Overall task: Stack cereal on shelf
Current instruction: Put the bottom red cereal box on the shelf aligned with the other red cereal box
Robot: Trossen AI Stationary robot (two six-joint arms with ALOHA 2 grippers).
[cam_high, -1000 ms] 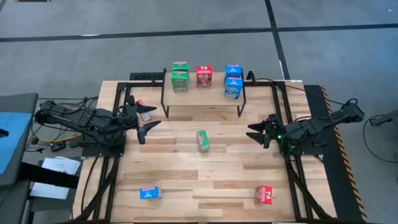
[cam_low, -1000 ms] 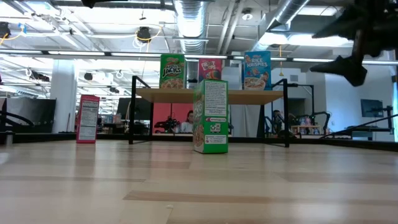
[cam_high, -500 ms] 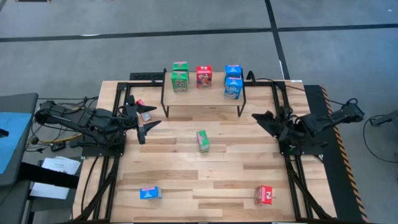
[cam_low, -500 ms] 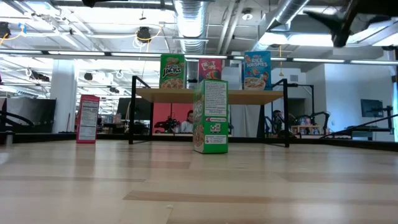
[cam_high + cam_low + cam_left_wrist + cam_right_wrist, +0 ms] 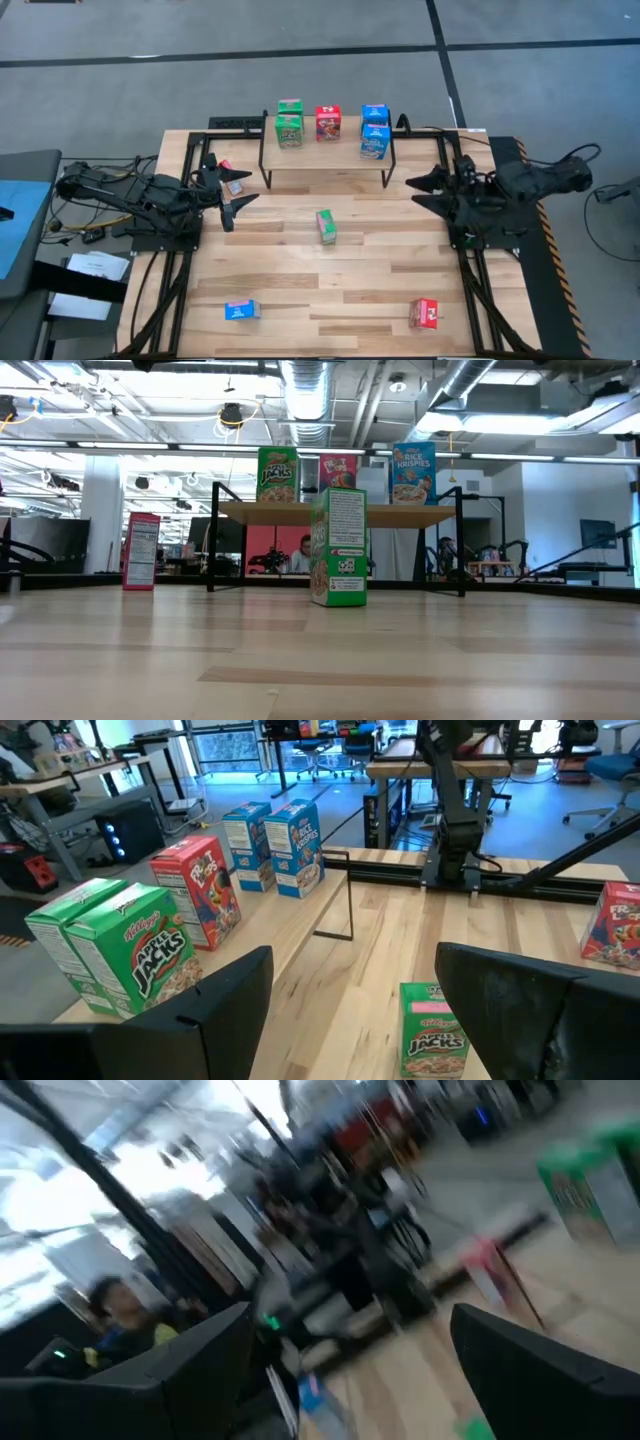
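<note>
swinging since the earlier frame: right end effector [image 5: 422, 190] has turned from mid-worktop toward the shelf [image 5: 325, 153] side and left the low view entirely; its fingers stand wide, holding nothing. left end effector [image 5: 232, 192] unchanged, parked at the left edge, fingers also spread and empty. no box has moved.

materials: worktop [image 5: 300, 270] is slatted light wood; shelf is a flat light-wood board on thin black metal legs; cereal is small printed cardboard boxes, rectangular.

counts: nine boxes. on the shelf five: two green [image 5: 289, 125] at left, one behind the other, one red [image 5: 328, 123] in the middle, two blue [image 5: 375, 135] at right. on the worktop four: one green [image 5: 326, 226] standing upright in front of the shelf, one blue [image 5: 241, 311] lying near the front left, one red [image 5: 426, 314] near the front right, one red [image 5: 224, 167] just beside the left end effector, partly hidden by it.

right wrist view is smeared, nothing readable there.
</note>
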